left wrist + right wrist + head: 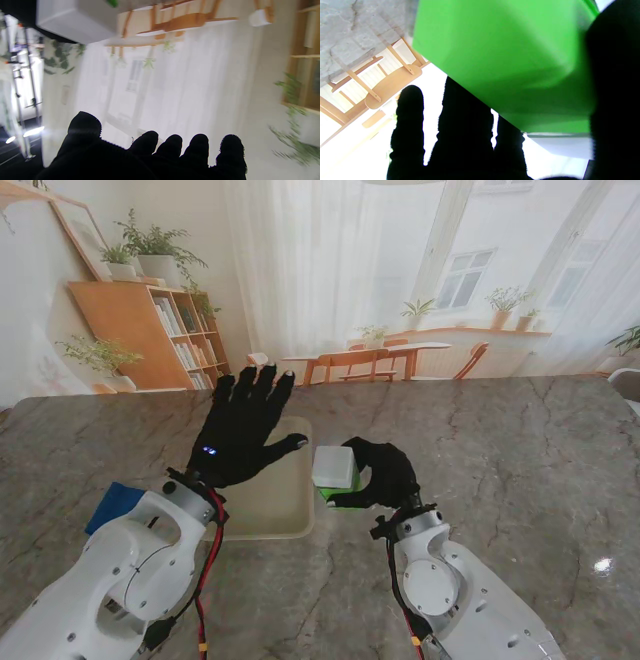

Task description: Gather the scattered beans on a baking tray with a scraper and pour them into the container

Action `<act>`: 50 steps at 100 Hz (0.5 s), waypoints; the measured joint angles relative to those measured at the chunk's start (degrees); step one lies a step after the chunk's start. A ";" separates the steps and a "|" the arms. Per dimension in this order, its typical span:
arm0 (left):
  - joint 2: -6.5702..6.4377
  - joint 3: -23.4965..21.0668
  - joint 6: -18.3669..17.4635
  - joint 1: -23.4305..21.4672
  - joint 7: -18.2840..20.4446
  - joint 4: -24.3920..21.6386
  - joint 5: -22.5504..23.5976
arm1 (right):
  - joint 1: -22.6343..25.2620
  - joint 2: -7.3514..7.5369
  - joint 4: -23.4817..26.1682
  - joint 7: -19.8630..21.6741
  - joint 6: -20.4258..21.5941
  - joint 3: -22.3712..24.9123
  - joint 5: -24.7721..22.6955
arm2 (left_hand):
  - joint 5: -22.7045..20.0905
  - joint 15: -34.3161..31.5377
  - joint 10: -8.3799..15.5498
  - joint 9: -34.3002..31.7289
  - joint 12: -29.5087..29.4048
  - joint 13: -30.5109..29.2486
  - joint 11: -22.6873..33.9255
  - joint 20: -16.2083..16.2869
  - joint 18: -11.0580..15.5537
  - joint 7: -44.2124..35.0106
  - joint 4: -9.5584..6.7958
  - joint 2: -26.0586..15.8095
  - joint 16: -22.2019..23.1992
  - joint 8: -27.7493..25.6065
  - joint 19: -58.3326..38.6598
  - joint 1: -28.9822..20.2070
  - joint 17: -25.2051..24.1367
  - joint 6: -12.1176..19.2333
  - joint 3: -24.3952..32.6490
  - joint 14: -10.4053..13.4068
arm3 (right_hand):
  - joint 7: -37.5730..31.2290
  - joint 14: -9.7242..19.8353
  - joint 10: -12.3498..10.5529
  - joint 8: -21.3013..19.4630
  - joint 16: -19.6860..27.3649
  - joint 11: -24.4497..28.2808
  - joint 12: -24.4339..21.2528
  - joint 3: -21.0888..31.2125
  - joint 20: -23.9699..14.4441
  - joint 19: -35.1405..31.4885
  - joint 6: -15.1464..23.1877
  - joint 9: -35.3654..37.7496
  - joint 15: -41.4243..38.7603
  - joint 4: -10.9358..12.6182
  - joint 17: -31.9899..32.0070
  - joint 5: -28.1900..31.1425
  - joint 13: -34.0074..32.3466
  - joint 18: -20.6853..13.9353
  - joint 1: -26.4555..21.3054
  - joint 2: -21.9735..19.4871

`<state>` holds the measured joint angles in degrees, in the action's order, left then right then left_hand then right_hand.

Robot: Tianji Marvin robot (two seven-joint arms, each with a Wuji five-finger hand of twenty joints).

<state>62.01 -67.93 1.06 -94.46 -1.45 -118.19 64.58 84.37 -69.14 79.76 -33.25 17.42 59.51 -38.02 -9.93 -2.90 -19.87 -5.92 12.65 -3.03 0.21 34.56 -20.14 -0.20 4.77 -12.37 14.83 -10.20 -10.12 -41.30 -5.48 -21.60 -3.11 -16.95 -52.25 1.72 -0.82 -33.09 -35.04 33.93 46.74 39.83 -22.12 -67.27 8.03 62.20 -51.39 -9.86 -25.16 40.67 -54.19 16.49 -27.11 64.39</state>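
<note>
A cream baking tray (285, 515) lies on the marble table in front of me. My left hand (240, 435) hovers over it, palm down, fingers spread and holding nothing; its fingertips (172, 145) show in the left wrist view against the room. My right hand (385, 475) is shut on a small container (335, 468), white on its upper side and green beneath, held at the tray's right edge. The container's green wall (510, 62) fills the right wrist view. The same box (75, 20) shows white in the left wrist view. I cannot make out any beans.
A flat blue object (115, 505) lies on the table left of the tray, partly behind my left forearm. The marble table (500, 450) stretches to the right and away from me.
</note>
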 measured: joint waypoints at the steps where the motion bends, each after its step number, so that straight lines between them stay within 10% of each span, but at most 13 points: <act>1: 0.00 -0.36 0.22 -0.39 0.00 -0.23 0.51 | 0.00 -0.01 0.00 0.00 -0.04 0.03 0.07 | 0.00 0.00 0.00 0.00 0.00 0.00 0.00 -0.02 0.00 0.00 0.00 0.00 -0.03 -0.27 0.00 -0.08 0.00 0.00 0.00 0.02 | 0.00 0.00 0.00 0.00 0.00 0.00 0.00 0.00 0.00 0.00 0.00 0.00 0.00 0.00 0.00 0.00 0.00 0.00 0.00 0.00; 34: -0.26 -8.69 4.80 -9.15 2.98 -1.14 5.23 | 1.06 -0.11 0.86 1.62 -2.98 3.11 1.93 | 0.00 -0.95 1.91 -3.12 1.94 -1.37 1.40 -3.41 3.64 -0.89 0.09 0.00 -0.81 -10.71 -0.62 -2.18 2.77 3.34 0.00 1.66 | 0.00 0.39 -0.23 0.00 1.10 -1.37 -1.30 -0.28 0.00 0.39 -0.01 -0.70 3.16 -0.75 0.00 -2.02 0.00 0.00 0.00 -2.93; 50: -0.63 -8.25 12.53 -10.47 0.79 1.76 3.78 | 1.76 -0.04 1.25 3.37 -3.62 5.14 2.40 | -3.16 -2.86 2.94 -11.53 3.77 -8.46 3.19 -3.53 5.72 -5.59 0.15 0.11 0.31 -19.07 -6.35 -4.08 7.15 4.78 0.24 2.58 | 0.00 1.18 -0.99 0.68 2.04 -2.18 -2.26 -3.35 0.00 0.61 -0.01 -0.79 4.62 -0.77 0.00 -2.99 0.00 0.00 -0.18 -5.86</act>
<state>61.39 -76.18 13.59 -104.94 -0.66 -116.43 68.36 86.12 -69.18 81.00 -29.88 13.80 64.66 -35.62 -13.09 -5.77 -16.93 -17.45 16.42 -11.49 3.40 31.03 -14.41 -5.79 4.92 -12.26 15.14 -29.26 -16.47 -45.37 1.67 -16.82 -2.87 -14.37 -52.25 2.90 -1.81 -32.41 -33.00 31.76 44.47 36.48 -22.12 -66.66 8.02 61.41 -46.77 -10.63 -25.16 37.68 -54.19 16.49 -27.29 58.53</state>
